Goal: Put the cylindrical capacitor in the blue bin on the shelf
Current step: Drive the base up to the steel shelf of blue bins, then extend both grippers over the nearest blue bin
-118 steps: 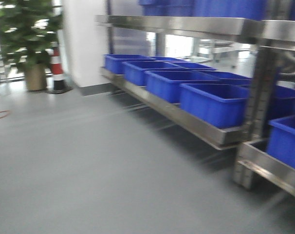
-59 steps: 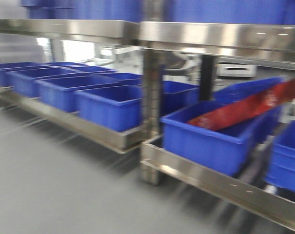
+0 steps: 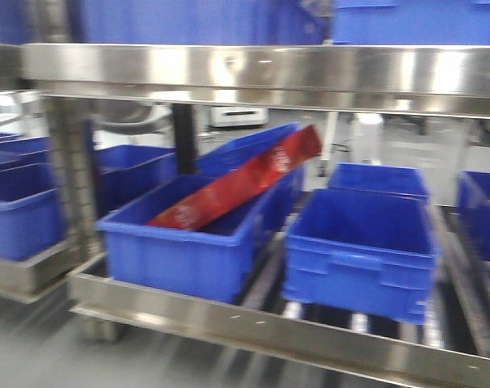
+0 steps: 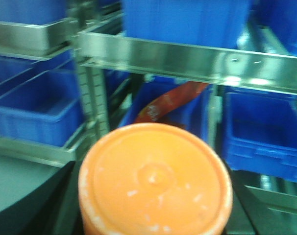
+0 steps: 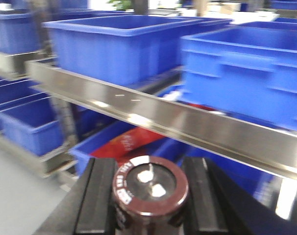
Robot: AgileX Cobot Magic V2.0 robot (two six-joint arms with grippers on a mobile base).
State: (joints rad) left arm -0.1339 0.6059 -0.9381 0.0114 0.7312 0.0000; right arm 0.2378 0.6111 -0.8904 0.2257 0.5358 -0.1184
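**Shelf approach, 3 views.** The cylindrical capacitor [image 4: 156,178] appears end-on in the left wrist view as an orange disc with a pale, slightly scuffed rim, filling the lower half of the frame. Dark fingers [image 4: 38,213] of the left gripper [image 4: 151,218] flank it on both sides. The gripper is therefore judged closed around the can's side wall, though the contact itself is hidden.

The right gripper [image 5: 151,203] is clamped on a separate maroon cylinder [image 5: 150,185] with 2 silvery terminals on its top face and a black finger touching each side.

Ahead stands the shelf [image 3: 253,69], its steel rails bright and blurred. On the lower tier, 1 blue bin [image 3: 358,242] sits open right of centre with no contents visible. Just beside it on the left, a second bin [image 3: 180,250] carries a long red packet [image 3: 245,182] leaning over its rear rim. The capacitor is in the gripper, outside the shelf and apart from every bin.

**Handling, as judged.** The capacitor is a rigid can, probably smooth-walled and fairly dense for its size, so it may slip in a weak grip or roll if released on its side. Take hold across the curved wall at mid-height, never by the end faces, and release it low inside the open bin.
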